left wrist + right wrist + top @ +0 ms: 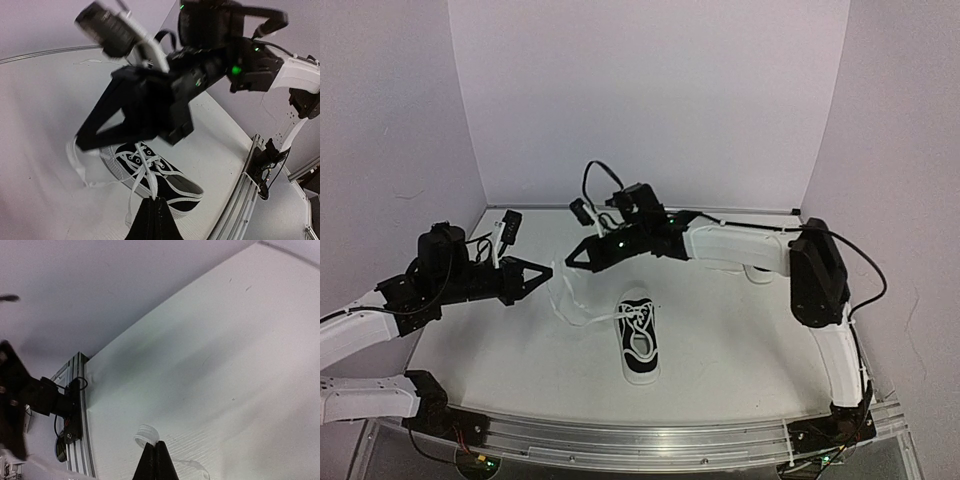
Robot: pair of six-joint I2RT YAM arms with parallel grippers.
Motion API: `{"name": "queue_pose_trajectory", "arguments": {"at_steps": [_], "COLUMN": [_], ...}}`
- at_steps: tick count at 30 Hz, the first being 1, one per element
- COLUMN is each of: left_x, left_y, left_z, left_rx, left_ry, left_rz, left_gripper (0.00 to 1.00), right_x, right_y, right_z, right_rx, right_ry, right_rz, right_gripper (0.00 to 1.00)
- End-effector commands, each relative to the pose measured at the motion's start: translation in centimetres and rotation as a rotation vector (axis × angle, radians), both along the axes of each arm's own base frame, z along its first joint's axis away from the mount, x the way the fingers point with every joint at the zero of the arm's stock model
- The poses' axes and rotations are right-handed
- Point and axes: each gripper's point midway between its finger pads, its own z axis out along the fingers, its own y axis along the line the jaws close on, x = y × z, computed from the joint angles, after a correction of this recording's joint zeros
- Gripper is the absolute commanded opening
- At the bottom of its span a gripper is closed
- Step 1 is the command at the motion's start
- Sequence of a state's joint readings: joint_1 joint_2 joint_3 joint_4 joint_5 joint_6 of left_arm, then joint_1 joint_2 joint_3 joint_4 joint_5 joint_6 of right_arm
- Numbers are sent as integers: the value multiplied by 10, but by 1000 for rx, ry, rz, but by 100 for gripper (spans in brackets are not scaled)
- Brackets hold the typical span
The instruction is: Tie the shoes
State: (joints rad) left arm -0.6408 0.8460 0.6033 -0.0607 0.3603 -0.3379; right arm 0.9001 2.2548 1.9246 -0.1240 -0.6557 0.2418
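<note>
Top external view is showing you one black sneaker (640,342) lying at the centre of the table (740,350), its white laces (563,303) looping out toward the left of the frame. Your left gripper (548,271) and right gripper (570,259) are meeting almost tip to tip at the top of that loop, both pressed together and pinching lace. Left wrist view is giving you what the overhead cannot: strands running from the eyelets straight into the left fingertips (147,220). Right wrist view is catching bare table and a lace loop at its own closed tips, low in the frame.
</note>
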Motion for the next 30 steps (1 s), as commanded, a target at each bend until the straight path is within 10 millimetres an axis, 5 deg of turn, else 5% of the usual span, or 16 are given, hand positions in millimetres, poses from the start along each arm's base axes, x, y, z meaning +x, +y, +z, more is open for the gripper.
{"name": "queue_pose_trajectory", "arguments": {"at_steps": [1, 4, 8, 14, 19, 22, 25, 30], "left_x": [2, 6, 12, 24, 33, 18, -16, -37], "left_y": [14, 19, 22, 15, 1, -23, -47, -48], "left_z": [4, -6, -32, -47, -66, -79, -66, -43], "left_rx": [39, 69, 130, 188, 291, 258, 162, 134], "left_ry": [-15, 24, 88, 95, 64, 116, 94, -2], "left_rz": [73, 114, 145, 139, 51, -109, -281, -295], "left_gripper": [0, 0, 0, 0, 0, 0, 0, 0], "right_x": [-33, -35, -26, 13, 23, 25, 21, 10], "right_y": [24, 20, 2, -43, -69, -78, -81, -74], "right_z": [-19, -24, -10, 4, -17, -32, -45, -60], "right_rx": [-2, -20, -29, -51, -203, -287, -333, -378], "right_ry": [80, 90, 55, 41, -8, -27, -25, -50], "right_rz": [98, 95, 53, -48, -73, -68, -35, 50], "right_gripper": [14, 48, 62, 60, 52, 48, 44, 36]}}
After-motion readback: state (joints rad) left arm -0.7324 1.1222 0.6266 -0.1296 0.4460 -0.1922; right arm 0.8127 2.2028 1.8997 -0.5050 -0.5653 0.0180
